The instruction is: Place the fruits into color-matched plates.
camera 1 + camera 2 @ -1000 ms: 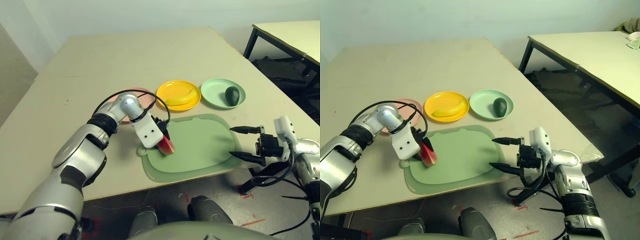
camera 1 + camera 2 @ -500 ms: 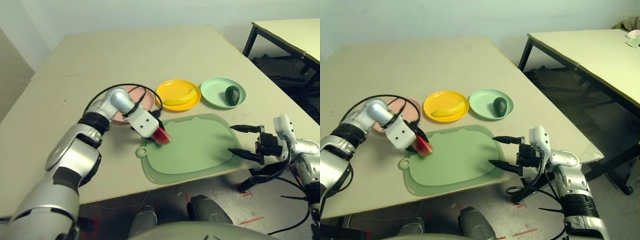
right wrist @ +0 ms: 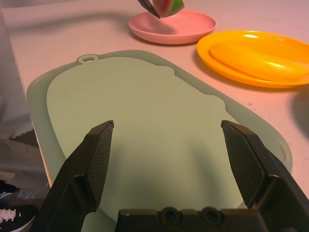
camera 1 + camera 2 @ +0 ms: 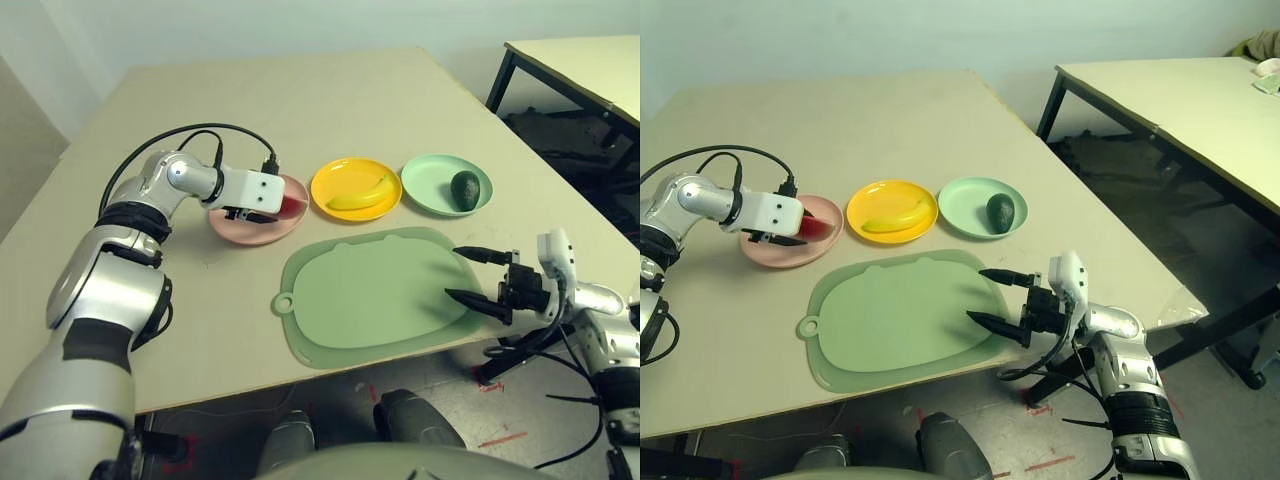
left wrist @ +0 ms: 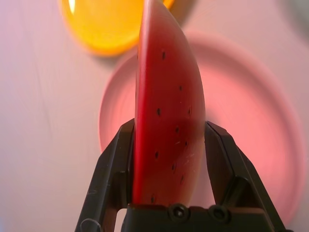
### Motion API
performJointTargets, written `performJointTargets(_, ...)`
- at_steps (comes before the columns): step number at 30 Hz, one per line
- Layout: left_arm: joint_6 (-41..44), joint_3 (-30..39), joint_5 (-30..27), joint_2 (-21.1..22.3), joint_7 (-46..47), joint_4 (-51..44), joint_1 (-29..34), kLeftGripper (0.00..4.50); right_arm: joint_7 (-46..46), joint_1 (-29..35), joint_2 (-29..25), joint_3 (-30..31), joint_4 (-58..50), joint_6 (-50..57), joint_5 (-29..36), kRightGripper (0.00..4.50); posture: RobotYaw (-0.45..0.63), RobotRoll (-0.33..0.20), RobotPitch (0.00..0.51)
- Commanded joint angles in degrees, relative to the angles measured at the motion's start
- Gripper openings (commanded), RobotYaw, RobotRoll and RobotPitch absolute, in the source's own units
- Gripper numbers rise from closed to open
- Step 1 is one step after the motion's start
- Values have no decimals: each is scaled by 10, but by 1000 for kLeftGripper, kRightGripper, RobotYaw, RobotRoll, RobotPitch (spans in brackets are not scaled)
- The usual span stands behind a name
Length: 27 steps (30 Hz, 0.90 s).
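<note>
Head view: left gripper [image 4: 285, 205] pinching watermelon wedge [image 4: 291, 206] over pink plate [image 4: 250, 228]. Banana [image 4: 360, 192] sitting in yellow plate [image 4: 330, 178], avocado [image 4: 464, 189] in green plate [image 4: 430, 180], both right of pink.
L wrist: wedge clamped betw fingers [image 5: 113, 169].
R wrist: right gripper [image 3: 169, 159] spread wide over green mat [image 3: 145, 116], holding nothing.

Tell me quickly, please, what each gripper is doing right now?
Left gripper: shut on the watermelon wedge, over the pink plate.
Right gripper: open, holding nothing, at the green mat's edge.

Green mat [image 4: 375, 295] (bare); second table [image 4: 1180, 95]
</note>
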Motion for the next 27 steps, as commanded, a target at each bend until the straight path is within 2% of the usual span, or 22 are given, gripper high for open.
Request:
performJointTargets(1, 33, -2, 26, -2, 32, 19, 8, 2243, -5, 7, 1, 8, -14, 5, -3, 4500, -204, 0, 11)
performJointTargets(10, 61, 6, 45, -18, 59, 30, 19, 2243, -9, 6, -9, 4, -18, 8, -1, 4500, -210, 0, 12)
performJointTargets(12, 64, 5, 49, -19, 58, 30, 19, 2989, -7, 6, -10, 5, -18, 7, -2, 4500, -210, 0, 12)
performJointTargets(17, 65, 1, 58, -17, 58, 30, 22, 4482, -9, 5, -8, 7, -17, 7, -3, 4500, -209, 0, 13)
performJointTargets(27, 50, 12, 55, -5, 46, 25, 18, 4482, -7, 2, -7, 10, -14, 7, -3, 4500, -203, 0, 10)
